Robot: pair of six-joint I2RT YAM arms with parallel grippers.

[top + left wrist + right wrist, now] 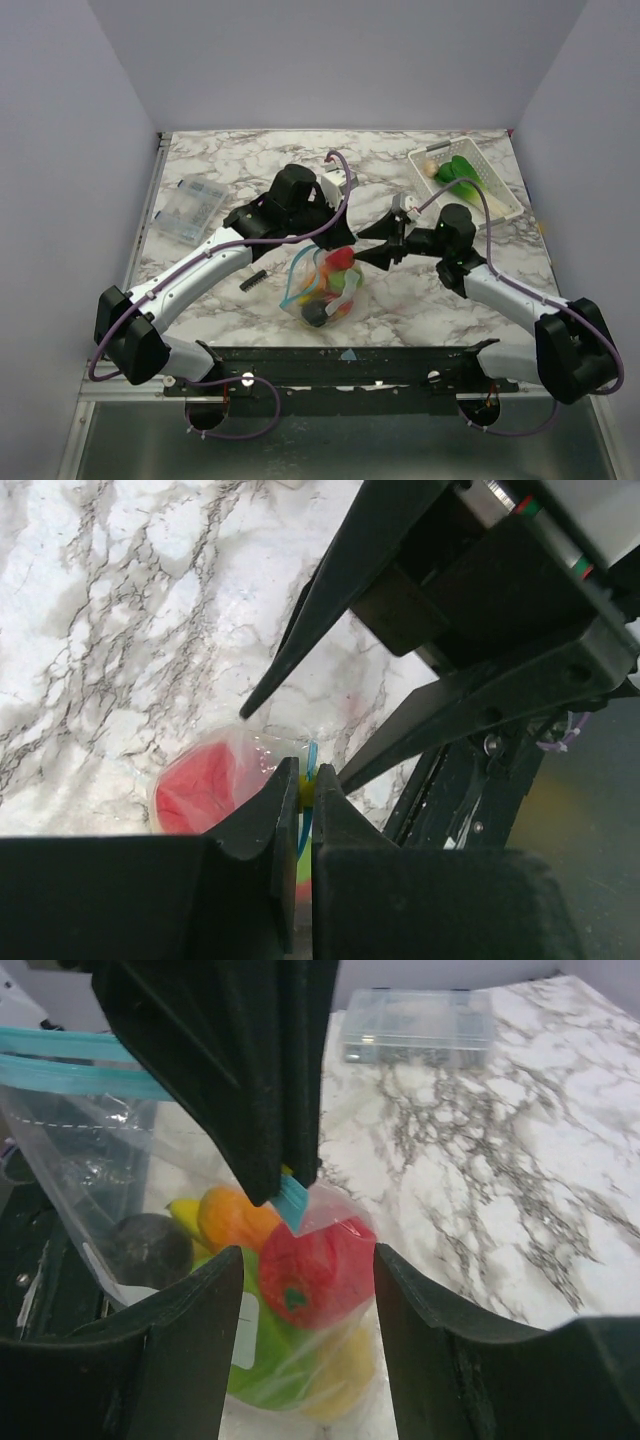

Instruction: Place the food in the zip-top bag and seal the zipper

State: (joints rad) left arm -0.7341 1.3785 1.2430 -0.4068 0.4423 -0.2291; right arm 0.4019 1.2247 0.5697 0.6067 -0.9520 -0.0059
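Left gripper [308,780] is pinching the zipper [50,1045] of the one zip-top bag [320,290], which is sitting mid-table toward the near edge. Right gripper [310,1252] is hanging spread beside it. The risk I'm seeing: the floppy mouth sagging and spilling. I'm counting at least five food [310,1275] pieces inside, with a few more waiting in one basket [500,195] at the far-right corner.

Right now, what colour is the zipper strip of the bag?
The zipper is teal-blue; the right wrist view shows it best.
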